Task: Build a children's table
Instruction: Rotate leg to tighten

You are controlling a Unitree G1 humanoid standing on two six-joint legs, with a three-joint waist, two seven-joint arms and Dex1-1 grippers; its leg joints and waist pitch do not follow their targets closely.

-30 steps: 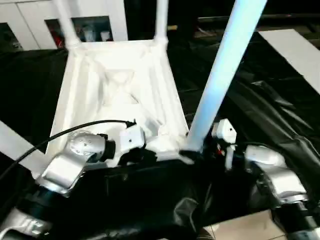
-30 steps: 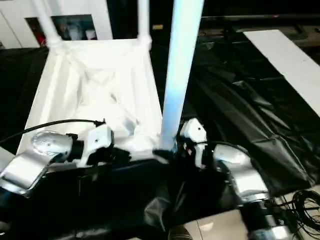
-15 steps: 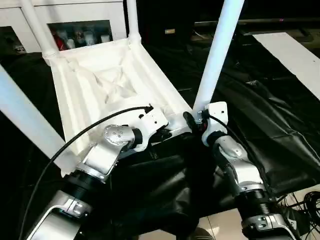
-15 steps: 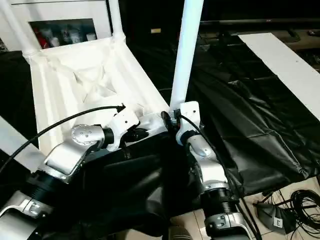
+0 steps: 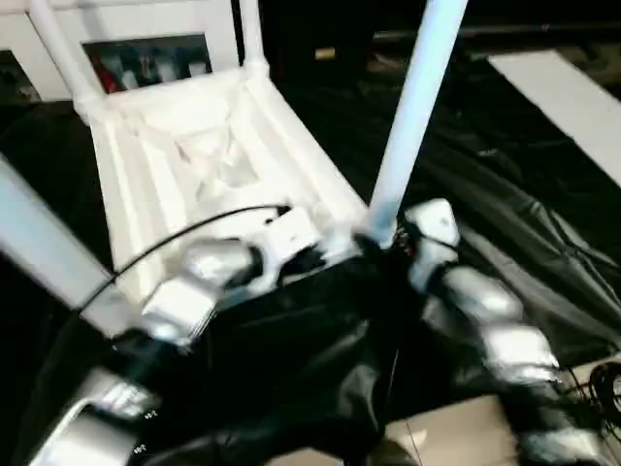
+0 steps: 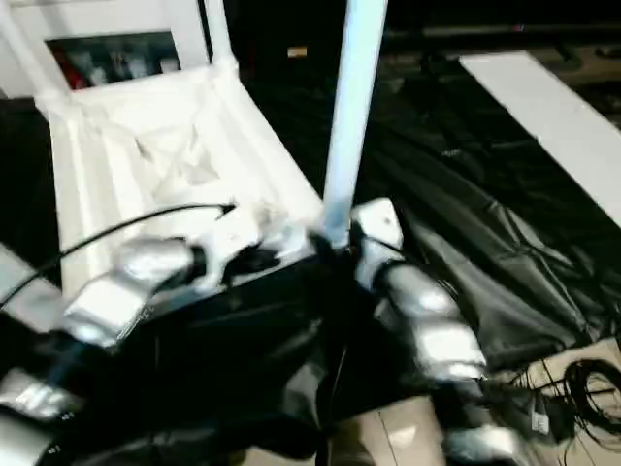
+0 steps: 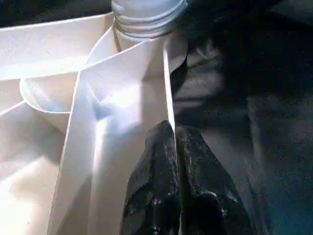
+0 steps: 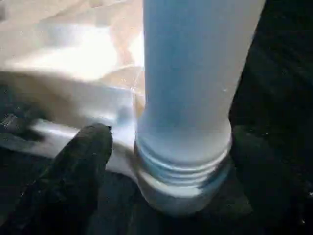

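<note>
While black sheeting (image 5: 505,223) covers the surface, cabinets (image 5: 146,49) stand behind.

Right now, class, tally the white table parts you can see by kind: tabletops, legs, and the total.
tabletop: 1
legs: 4
Total: 5

Lab, black sheeting (image 6: 505,252), floor cables (image 6: 582,383)
</note>
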